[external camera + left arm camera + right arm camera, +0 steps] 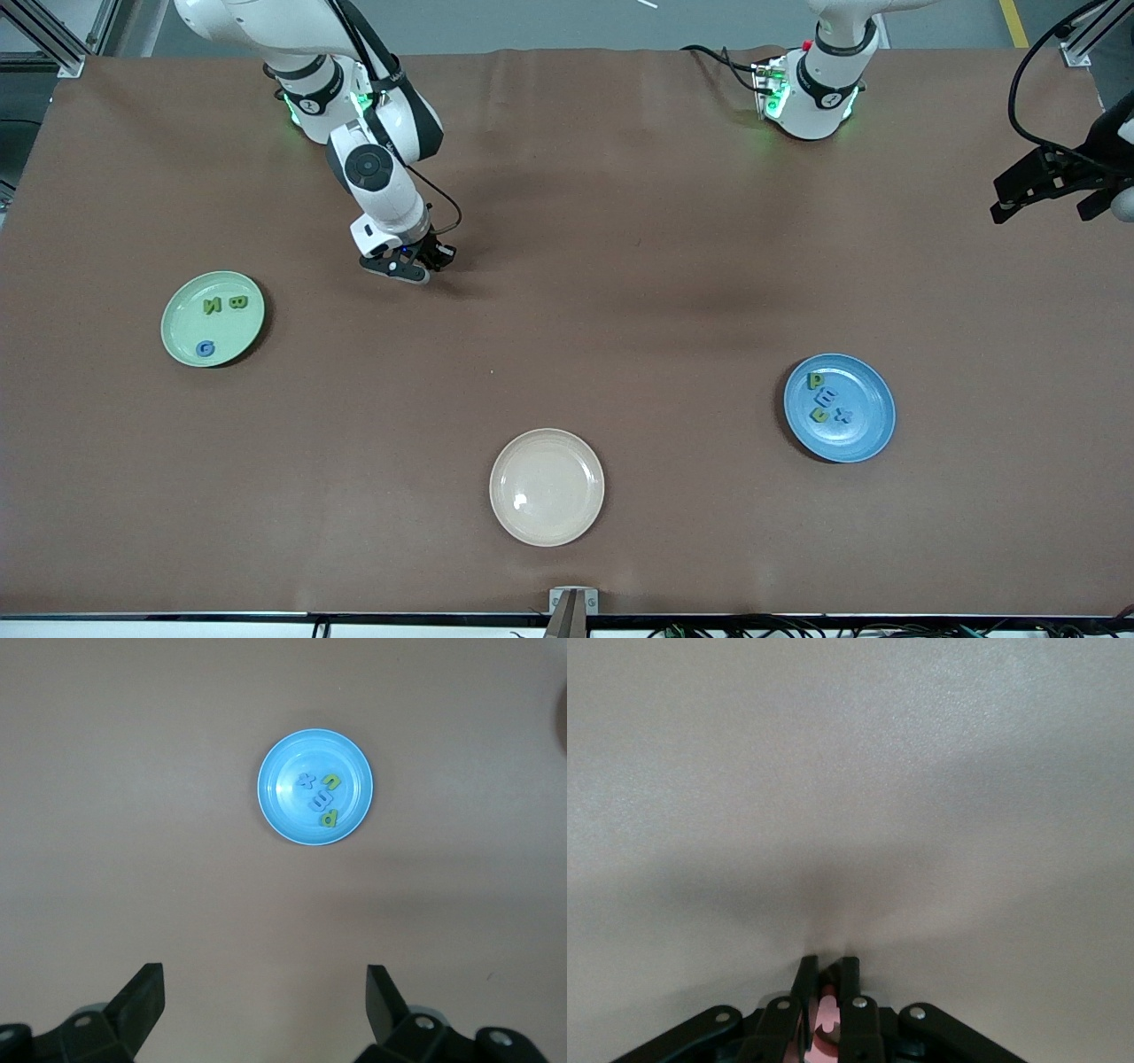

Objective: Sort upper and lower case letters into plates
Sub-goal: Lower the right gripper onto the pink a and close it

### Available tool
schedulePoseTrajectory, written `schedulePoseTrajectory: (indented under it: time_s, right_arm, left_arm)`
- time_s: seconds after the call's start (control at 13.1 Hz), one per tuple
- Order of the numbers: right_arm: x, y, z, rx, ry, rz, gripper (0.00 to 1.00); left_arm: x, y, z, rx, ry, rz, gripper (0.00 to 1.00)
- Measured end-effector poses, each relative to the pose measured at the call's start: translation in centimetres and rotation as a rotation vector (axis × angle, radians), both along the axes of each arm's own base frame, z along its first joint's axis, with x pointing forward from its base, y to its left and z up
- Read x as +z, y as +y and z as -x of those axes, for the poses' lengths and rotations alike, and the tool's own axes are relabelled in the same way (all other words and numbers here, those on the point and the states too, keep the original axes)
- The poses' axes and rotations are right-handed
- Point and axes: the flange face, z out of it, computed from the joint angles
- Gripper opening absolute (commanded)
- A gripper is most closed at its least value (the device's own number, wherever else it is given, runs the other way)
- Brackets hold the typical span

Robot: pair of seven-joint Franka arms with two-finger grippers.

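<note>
The pale mint green plate [226, 334] lies toward the right arm's end of the table and holds three letters, two green and one blue. The blue plate [873, 409] lies toward the left arm's end and holds several green and blue letters; it also shows in the left wrist view [283, 804]. My right gripper [410, 266] is low over bare table, nearer the middle of the table than the mint plate. It is shut on a pink letter [827, 1016], with the fingers [804, 979] pressed on it. My left gripper [1041, 199] is open and empty, raised at the table's edge at its own end [264, 985].
A cream-beige plate [547, 486] with nothing in it lies near the front edge, midway between the two arms. The brown table cover [620, 292] spans the whole work area.
</note>
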Motion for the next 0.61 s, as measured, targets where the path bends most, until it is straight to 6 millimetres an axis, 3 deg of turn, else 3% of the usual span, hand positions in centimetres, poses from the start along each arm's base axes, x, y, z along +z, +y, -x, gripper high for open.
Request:
schedulePoseTrajectory:
  time_s: [0.23,0.61]
  right_arm:
    - [0.01,0.03,0.01,0.001,0.0,0.0,0.01]
    - [0.04,0.07,-0.01,0.002,0.0,0.0,0.0]
  left_arm:
    - [0.0,-0.02,0.0,0.0,0.0,0.0,1.0]
    - [0.0,-0.02,0.0,0.0,0.0,0.0,1.0]
